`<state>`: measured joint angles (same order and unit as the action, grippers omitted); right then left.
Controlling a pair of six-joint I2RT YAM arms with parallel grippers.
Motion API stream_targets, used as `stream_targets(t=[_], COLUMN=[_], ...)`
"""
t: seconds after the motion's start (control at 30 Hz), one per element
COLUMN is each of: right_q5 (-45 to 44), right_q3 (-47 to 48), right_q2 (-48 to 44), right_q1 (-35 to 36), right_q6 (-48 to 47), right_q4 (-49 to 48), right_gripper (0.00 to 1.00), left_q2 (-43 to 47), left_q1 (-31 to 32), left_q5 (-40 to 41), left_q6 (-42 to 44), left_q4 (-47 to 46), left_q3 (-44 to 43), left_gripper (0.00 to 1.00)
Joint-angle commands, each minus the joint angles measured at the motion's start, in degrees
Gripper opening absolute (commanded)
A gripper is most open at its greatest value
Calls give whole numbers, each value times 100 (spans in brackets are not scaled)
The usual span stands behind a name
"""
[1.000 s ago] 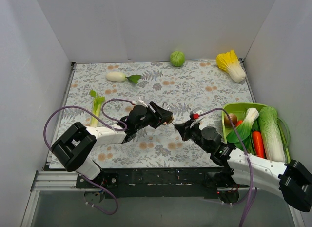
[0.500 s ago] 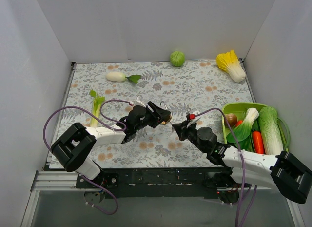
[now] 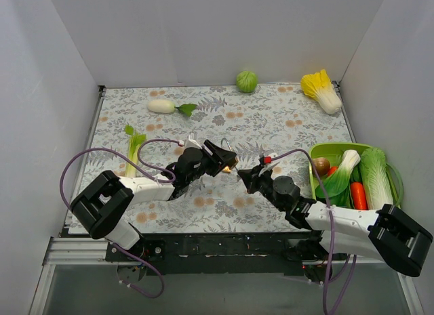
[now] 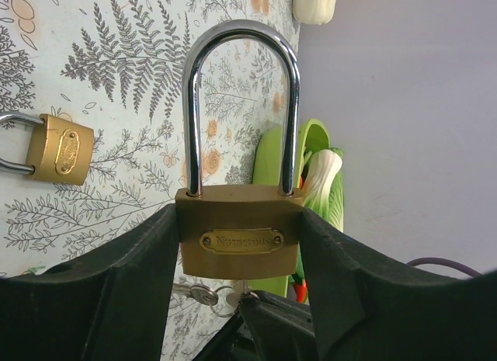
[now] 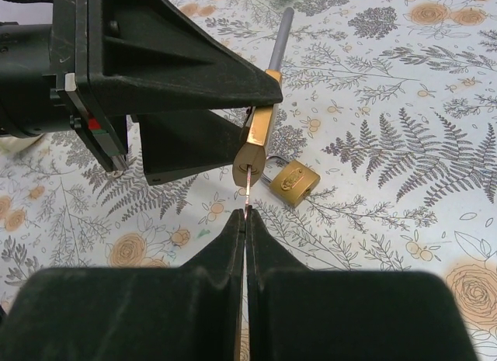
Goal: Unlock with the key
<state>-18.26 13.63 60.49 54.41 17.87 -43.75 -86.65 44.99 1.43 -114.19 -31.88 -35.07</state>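
My left gripper (image 4: 239,244) is shut on a brass padlock (image 4: 238,238) with a long steel shackle, held above the mat; it also shows in the top view (image 3: 229,164). My right gripper (image 5: 245,215) is shut on a key (image 5: 248,189), whose blade sits in the keyhole in the padlock's underside (image 5: 255,155). In the left wrist view the key (image 4: 242,293) hangs under the lock with a ring and a spare key. The right gripper (image 3: 247,177) meets the lock in the top view. A second, smaller brass padlock (image 5: 293,182) lies on the mat.
A green basket (image 3: 325,152) with vegetables stands at the right. A cabbage (image 3: 247,80), napa cabbage (image 3: 321,90), white radish (image 3: 163,106) and celery lie on the floral mat.
My right gripper has barely moved, with the key still at the padlock. The left gripper with the padlock has barely moved.
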Motion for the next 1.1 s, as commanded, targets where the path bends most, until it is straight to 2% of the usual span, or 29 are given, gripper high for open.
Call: stream_targets(t=[0.0,0.43,1.07], right_q5=[-265,-564,-424], right_q3=[237,281,237], right_q2=[147,200,209], right_q1=[17,-1,-264], right_q6=[59,68,278], right_q4=[-565,-776,-925], right_gripper=[1,1,1], left_q2=[403,421,316], left_q1=[282,387,633], left_q5=[-380,-345,-468], left_q6=[-2450,-2494,-2529], left_q4=[-635,-714,-1426], left_q3=[-18,88,167], left_gripper=[0,0,0])
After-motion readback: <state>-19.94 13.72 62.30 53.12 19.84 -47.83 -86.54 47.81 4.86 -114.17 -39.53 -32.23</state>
